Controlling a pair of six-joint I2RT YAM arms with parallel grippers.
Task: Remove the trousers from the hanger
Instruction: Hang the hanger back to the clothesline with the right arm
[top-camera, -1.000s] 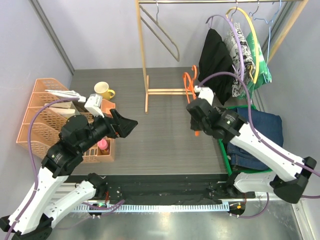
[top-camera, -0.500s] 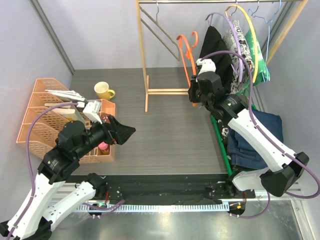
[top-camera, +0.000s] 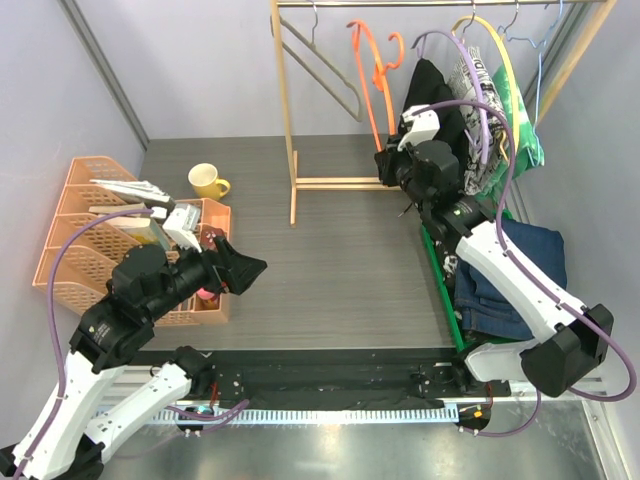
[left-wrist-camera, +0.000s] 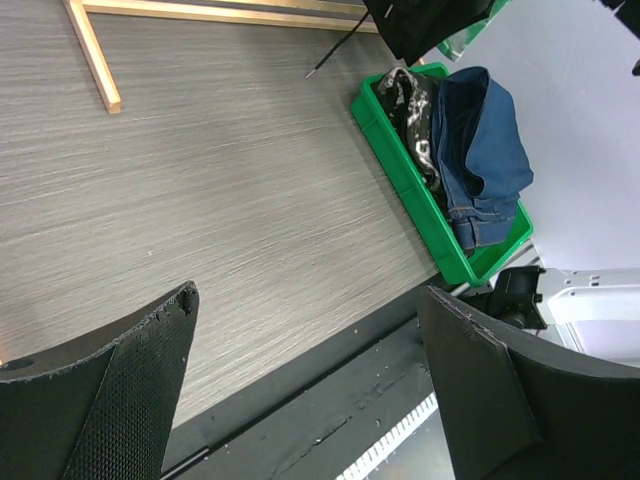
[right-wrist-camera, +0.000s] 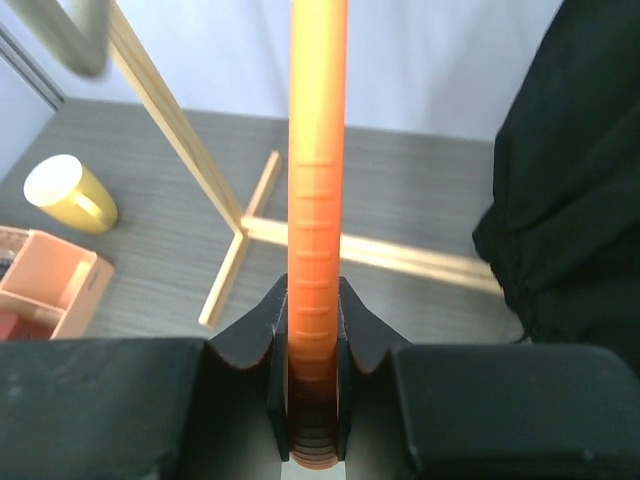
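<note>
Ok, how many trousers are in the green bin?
2: the marbled black-and-white pair on the green bin's side toward the table's middle, the navy denim pair beside it. More could be hidden underneath.

No legible txt; print on newsprint trousers (top-camera: 462, 70) too small.

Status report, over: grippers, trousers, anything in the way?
Left gripper open, empty. Right gripper shut on orange hanger, raised by the rail. Black trousers hang on the rail close beside it; denim pair in green bin.
</note>
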